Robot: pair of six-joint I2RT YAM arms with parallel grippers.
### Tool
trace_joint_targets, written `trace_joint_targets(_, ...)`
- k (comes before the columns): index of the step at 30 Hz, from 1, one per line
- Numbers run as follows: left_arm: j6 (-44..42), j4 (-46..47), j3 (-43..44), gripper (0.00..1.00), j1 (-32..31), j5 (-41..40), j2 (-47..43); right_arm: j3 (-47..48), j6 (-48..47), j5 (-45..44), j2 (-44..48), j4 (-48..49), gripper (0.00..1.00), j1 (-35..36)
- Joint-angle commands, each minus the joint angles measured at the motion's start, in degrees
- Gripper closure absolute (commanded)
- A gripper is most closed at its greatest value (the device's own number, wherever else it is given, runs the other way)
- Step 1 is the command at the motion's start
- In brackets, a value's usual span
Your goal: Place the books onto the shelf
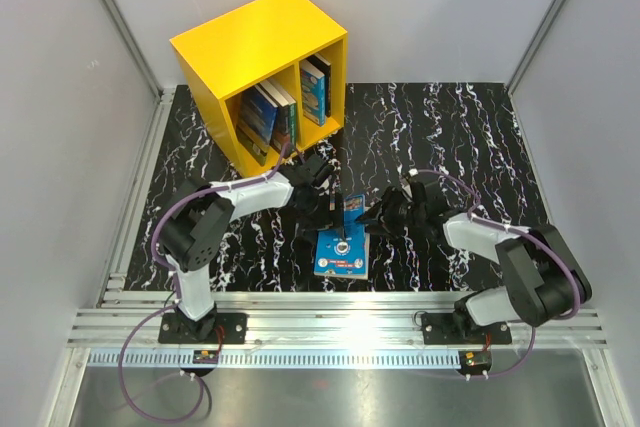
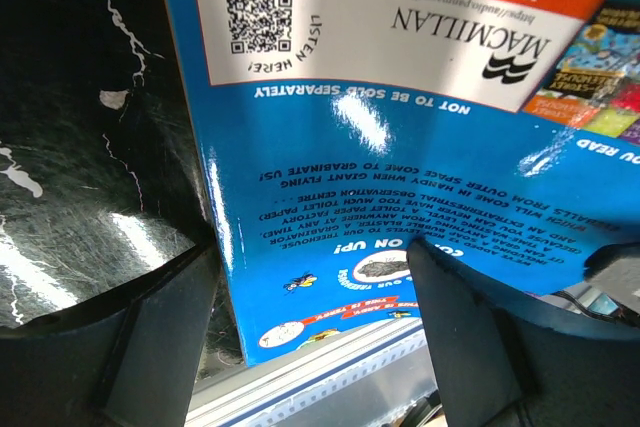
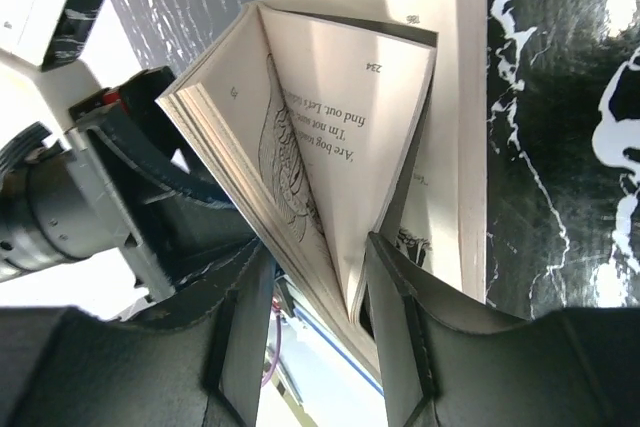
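The yellow shelf [image 1: 245, 47] is set at the back left of the worktop [image 1: 450, 147]. Books [image 1: 268, 119] are stood upright in both its compartments. One blue book [image 1: 340, 255] is laid flat on the worktop, its pages [image 3: 330, 147] fanned open.

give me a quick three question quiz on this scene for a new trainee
1. True or false: both compartments of the yellow shelf hold books.
2. What is the right gripper clamped on?
A) a sheaf of pages of the open book
B) the shelf's divider
C) nothing
3. Fill in: in the top view, a ___ book lies flat on the table between the two arms.

Key: 1 true; 2 A; 3 blue.
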State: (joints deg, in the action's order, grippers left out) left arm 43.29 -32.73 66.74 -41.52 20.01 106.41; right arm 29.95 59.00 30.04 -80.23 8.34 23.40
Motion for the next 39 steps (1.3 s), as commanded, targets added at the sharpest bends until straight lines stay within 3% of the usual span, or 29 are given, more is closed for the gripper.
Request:
trace_joint_targets(1, -1.0, 5.0, -0.8, 0.20, -1.1, -0.1, 4.9, 1.5, 2.1, 4.1, -2.7, 3.3, 0.52, 2.4)
trace_joint_targets(7, -1.7, 4.0, -0.9, 0.20, -1.0, -0.6, 3.9, 2.2, -2.9, 0.4, -5.1, -3.5, 0.51, 2.8)
trace_joint_targets(17, -1.8, 3.7, -0.6, 0.20, -0.9, -0.6, 4.2, 1.7, -2.7, -0.5, 2.7, -10.3, 0.53, 2.8)
trace_joint_targets(20, -1.8, 4.0, -0.5, 0.20, -0.9, -0.4, 3.9, 1.5, -2.2, -1.1, 5.1, -11.0, 0.63, 3.0)
trace_joint_targets(22, -1.7, 4.5, -0.4, 0.20, -1.0, -0.2, 3.8, 1.5, -2.2, -1.5, 5.3, -11.0, 0.78, 2.9)
trace_joint_targets(25, -1.2, 6.8, -0.8, 0.20, -0.9, 0.6, 2.8, 2.4, -3.0, -1.0, 3.8, -11.6, 0.90, 2.9)
trace_joint_targets(34, -0.1, 13.0, -3.7, 0.19, -0.3, 4.2, -1.2, 5.4, -6.6, -2.8, -1.5, -15.9, 0.92, 2.9)
trace_joint_targets(37, -0.5, 14.5, -5.7, 0.19, 0.4, 5.2, -3.0, 6.0, -7.4, -3.1, -0.5, -17.2, 1.00, 2.9)
trace_joint_targets(38, -1.2, 14.8, -6.1, 0.15, 1.2, 5.3, -4.3, 6.6, -7.7, -3.4, 0.7, -19.0, 1.00, 2.9)
trace_joint_targets(39, -1.6, 15.1, -6.8, 0.01, 1.8, 5.3, -5.0, 7.2, -8.0, -3.5, 1.3, -19.9, 1.00, 2.9)
